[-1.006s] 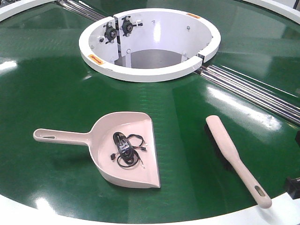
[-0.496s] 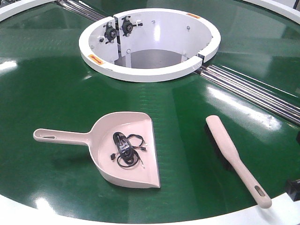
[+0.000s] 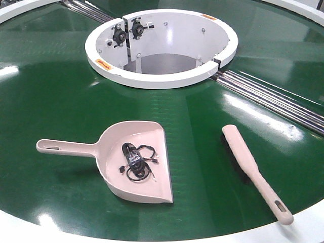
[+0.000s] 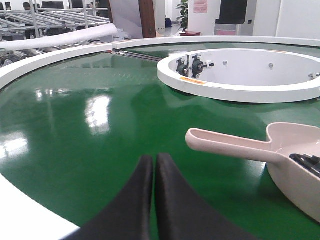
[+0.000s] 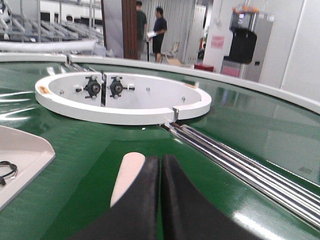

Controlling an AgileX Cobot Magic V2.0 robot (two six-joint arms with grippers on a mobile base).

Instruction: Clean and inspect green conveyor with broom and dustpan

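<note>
The pale pink dustpan (image 3: 131,162) lies on the green conveyor (image 3: 50,101), handle pointing left, with a tangle of black cable (image 3: 135,162) in its pan. To its right lies the broom (image 3: 253,169), bristles down, handle toward the near rim. Neither gripper shows in the front view. In the left wrist view my left gripper (image 4: 154,159) is shut and empty, near the belt's edge, short of the dustpan (image 4: 260,147) handle. My right gripper (image 5: 161,159) is shut and empty, high above the near end of the broom's handle.
A large white ring-shaped opening (image 3: 162,45) with bearing mounts sits at the belt's middle. Metal rollers (image 3: 273,98) run from it to the right. The white rim (image 3: 152,238) borders the near edge. Two people (image 5: 161,30) stand far behind.
The dark part of the right arm at the front view's right edge has slid out of sight. Dustpan, cable and broom have not moved.
</note>
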